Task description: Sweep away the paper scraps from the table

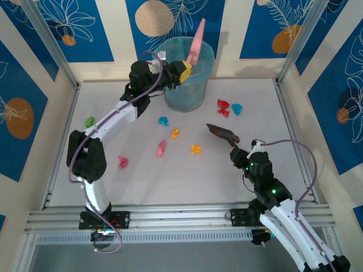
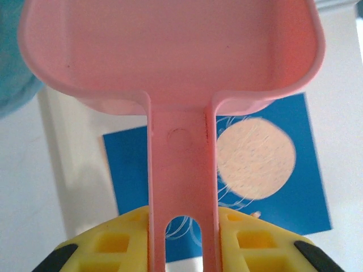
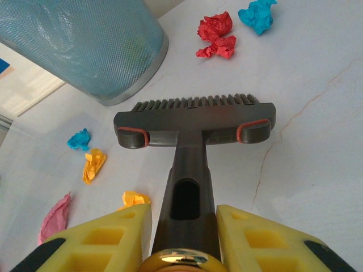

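Left gripper (image 2: 182,241) clamped on pink dustpan (image 2: 170,51) handle, pan raised at blue mesh bin (image 1: 184,88) — right gripper (image 3: 182,226) grips dark brush (image 3: 195,122); paper scraps (image 1: 196,149) scattered on table (image 1: 170,181).

1. There are nine paper scraps (image 1: 175,134) in all, on one white table (image 1: 142,187).
2. One green scrap (image 1: 89,121).
3. Three red scraps (image 1: 122,161); two of them sit close together.
4. Two cyan scraps (image 1: 164,120).
5. Two orange scraps (image 1: 196,149).
6. One pink scrap (image 1: 161,148).
7. One blue bin (image 1: 184,90).
8. One pink dustpan (image 1: 197,42).
9. One dark brush (image 1: 222,133).
10. Two robot arms (image 1: 113,122).
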